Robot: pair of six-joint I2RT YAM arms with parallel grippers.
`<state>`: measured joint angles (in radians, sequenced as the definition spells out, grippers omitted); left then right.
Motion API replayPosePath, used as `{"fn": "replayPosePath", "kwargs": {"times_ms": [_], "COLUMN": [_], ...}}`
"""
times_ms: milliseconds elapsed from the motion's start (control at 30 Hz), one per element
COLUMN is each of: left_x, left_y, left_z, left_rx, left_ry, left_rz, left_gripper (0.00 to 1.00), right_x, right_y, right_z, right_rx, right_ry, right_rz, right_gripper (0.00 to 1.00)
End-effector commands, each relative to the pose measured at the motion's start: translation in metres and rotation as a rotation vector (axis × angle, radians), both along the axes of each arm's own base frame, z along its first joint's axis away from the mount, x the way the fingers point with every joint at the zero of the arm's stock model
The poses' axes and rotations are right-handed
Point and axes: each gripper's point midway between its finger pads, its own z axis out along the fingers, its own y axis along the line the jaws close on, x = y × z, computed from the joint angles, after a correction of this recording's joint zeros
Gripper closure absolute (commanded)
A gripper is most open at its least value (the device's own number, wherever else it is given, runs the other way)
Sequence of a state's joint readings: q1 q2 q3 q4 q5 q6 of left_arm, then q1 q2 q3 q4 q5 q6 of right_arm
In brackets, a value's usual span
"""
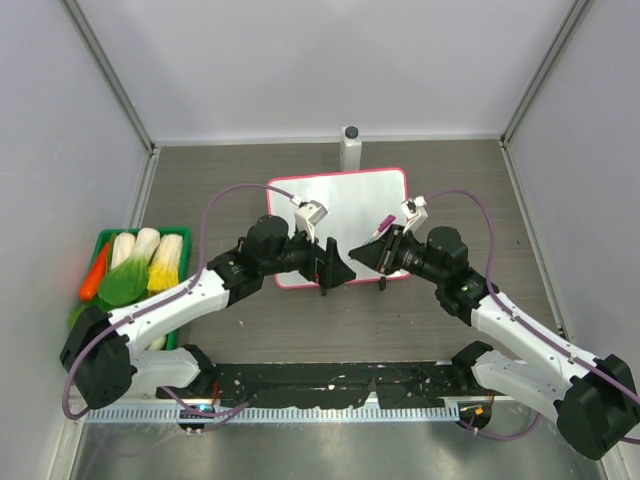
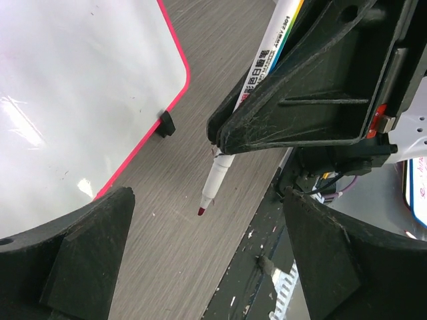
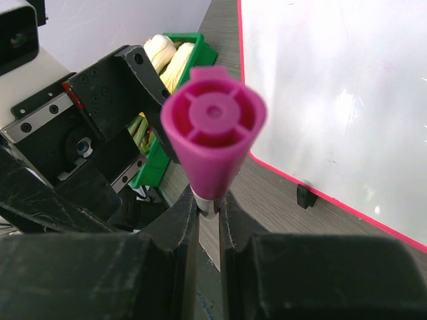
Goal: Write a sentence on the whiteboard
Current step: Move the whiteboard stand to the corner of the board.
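the right gripper (image 3: 208,207) is clenched on a marker (image 2: 219,175) just off the near edge of the whiteboard (image 1: 345,200). the left gripper (image 2: 213,260) hangs released at that same edge.

The whiteboard's (image 1: 345,200) 6 o'clock edge lay partly hidden beneath the left gripper (image 1: 340,268) — the marker's (image 2: 259,70) barrel ran off-frame at 12 o'clock.

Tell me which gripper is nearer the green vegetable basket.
Left. The left gripper sits open at the whiteboard's near edge, right of the green basket; the right gripper, clamping a marker, is just beyond.
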<state>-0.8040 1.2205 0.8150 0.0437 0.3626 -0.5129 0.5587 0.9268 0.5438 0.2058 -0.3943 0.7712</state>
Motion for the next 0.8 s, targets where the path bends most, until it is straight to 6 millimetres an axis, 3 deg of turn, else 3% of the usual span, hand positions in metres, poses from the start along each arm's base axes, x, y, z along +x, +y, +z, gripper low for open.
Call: {"fn": "replayPosePath", "kwargs": {"times_ms": [0, 233, 367, 633, 767], "left_x": [-0.003, -0.018, -0.018, -0.007, -0.001], "left_y": [0.0, 0.028, 0.051, 0.077, 0.08], "left_z": [0.017, 0.008, -0.007, -0.029, -0.037], "left_rx": [-0.013, -0.002, 0.021, 0.081, 0.111], "left_ry": [-0.02, 0.009, 0.009, 0.022, 0.024], "left_rz": [-0.023, 0.054, 0.153, 0.313, 0.35], "left_gripper": [0.0, 0.0, 0.0, 0.0, 0.0], "right_x": [0.002, 0.005, 0.006, 0.008, 0.011], "right_y": [-0.004, -0.01, -0.012, -0.015, -0.016], "right_z": [0.009, -0.002, -0.007, -0.014, -0.014], "right_rx": [-0.013, -0.07, -0.091, -0.109, -0.117], "right_ry": [-0.039, -0.041, -0.033, -0.02, -0.021], "right_rz": [-0.017, -0.041, -0.046, -0.067, -0.078], "right_gripper": [0.99, 0.98, 0.98, 0.98, 0.99]}}
